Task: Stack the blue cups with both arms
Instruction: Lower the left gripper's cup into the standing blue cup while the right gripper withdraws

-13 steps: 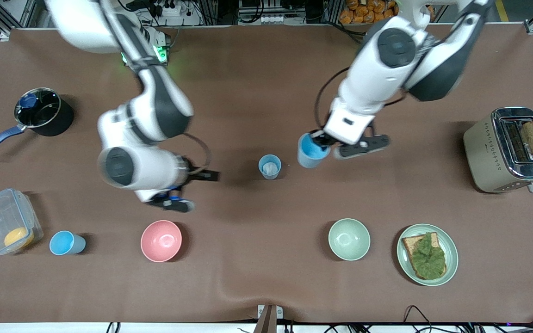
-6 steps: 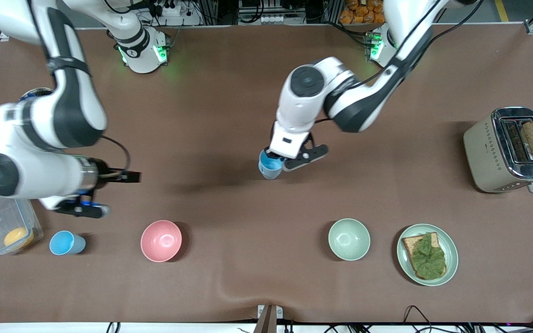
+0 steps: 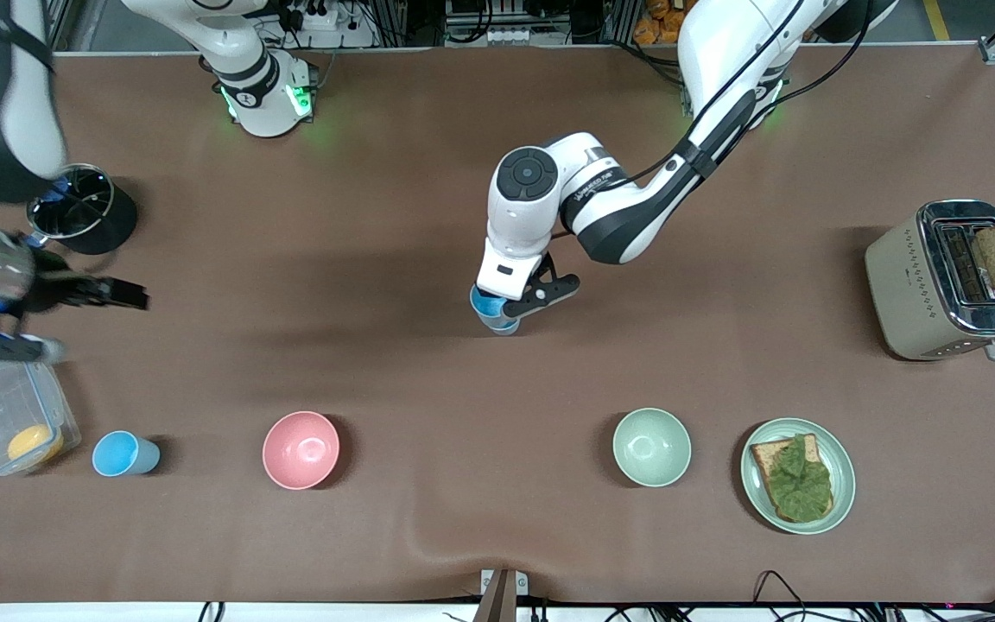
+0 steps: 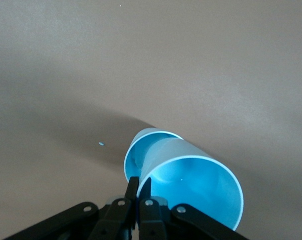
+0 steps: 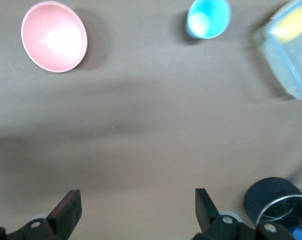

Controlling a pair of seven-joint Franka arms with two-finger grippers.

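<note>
You see a table (image 3: 428,173) covered edge to edge by a brown cloth (image 3: 463,406), with a raised wrinkle at its edge nearest the front camera. Past the table's robot-base edge you see aluminium frame rails (image 3: 394,22), a white power strip (image 3: 316,15) with black cables, and a crate of orange items (image 3: 679,19). A small metal bracket (image 3: 502,592) sits at the near edge. Light is even and diffuse, leaving soft, broad shadows on the cloth.

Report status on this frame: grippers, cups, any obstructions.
Left gripper shut on held cup, seating it in center cup. Right gripper open over the table near the pot. Third cup beside container, unobstructed.
</note>
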